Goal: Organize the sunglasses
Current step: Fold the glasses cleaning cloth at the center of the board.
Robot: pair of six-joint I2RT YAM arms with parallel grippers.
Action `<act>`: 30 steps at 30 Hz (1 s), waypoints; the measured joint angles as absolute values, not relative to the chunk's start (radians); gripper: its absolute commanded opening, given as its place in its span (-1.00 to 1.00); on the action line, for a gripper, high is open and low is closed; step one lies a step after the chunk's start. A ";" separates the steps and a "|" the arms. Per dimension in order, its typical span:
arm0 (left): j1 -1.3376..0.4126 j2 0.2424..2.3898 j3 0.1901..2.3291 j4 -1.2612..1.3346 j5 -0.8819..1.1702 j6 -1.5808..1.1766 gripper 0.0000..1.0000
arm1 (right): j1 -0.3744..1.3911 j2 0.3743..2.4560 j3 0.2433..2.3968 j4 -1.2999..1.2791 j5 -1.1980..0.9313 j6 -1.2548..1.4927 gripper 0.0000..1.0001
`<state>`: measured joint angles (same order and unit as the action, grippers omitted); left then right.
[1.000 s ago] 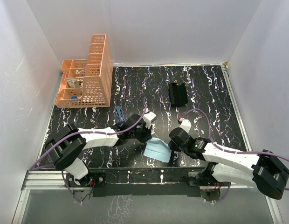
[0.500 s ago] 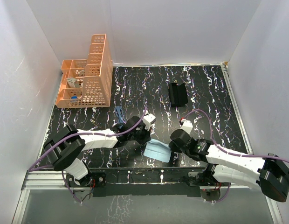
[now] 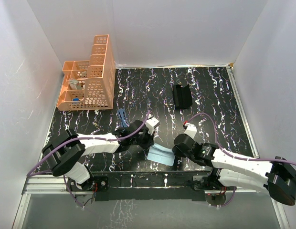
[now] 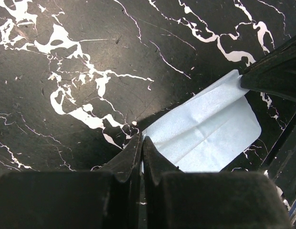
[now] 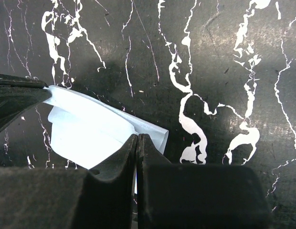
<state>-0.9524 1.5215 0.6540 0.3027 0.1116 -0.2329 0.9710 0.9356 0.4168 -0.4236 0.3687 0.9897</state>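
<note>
Around the light blue square cloth (image 3: 161, 155), which lies near the front edge between the two arms, spreads the black table top with white marble veining (image 3: 210, 90). Far off to the cloth's back left stands the orange perforated plastic organizer (image 3: 90, 81), stepped in tiers, with a few small items in its compartments.

The left gripper (image 3: 151, 143) comes in at the cloth's left side. In the left wrist view its fingers (image 4: 131, 155) are pressed together with only a thin slit between them, and the cloth's corner (image 4: 205, 129) is pinched at their tips. The right gripper (image 3: 173, 151) meets the cloth's right side. In the right wrist view its fingers (image 5: 124, 152) are likewise clamped tight, nipping the folded edge of the cloth (image 5: 86, 129). Each wrist camera also catches a dark finger of the other gripper at the cloth's far corner.

Behind the cloth and a little to its right, well apart, lies the black oblong glasses case (image 3: 182, 96).

The small, slim folded dark blue sunglasses (image 3: 122, 115) lie on the table behind and to the left of the cloth, just beyond the left forearm. They are apart from both sets of fingers, nearer to the left ones, and neither gripper touches them.
</note>
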 measured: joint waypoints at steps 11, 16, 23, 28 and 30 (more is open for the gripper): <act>-0.974 1.515 0.638 0.299 0.104 -0.241 -1.00 | 1.019 0.942 0.417 -0.425 0.384 1.017 -1.00; -0.979 1.509 0.637 0.299 0.095 -0.245 -1.00 | 1.037 0.942 0.417 -0.440 0.398 1.031 -1.00; -0.991 1.503 0.624 0.298 0.091 -0.248 -1.00 | 1.066 0.942 0.416 -0.453 0.407 1.055 -1.00; -0.998 1.491 0.617 0.287 0.088 -0.255 -1.00 | 1.077 0.942 0.416 -0.463 0.418 1.066 -1.00; -1.000 1.488 0.617 0.285 0.086 -0.255 -1.00 | 1.080 0.942 0.416 -0.469 0.421 1.073 -1.00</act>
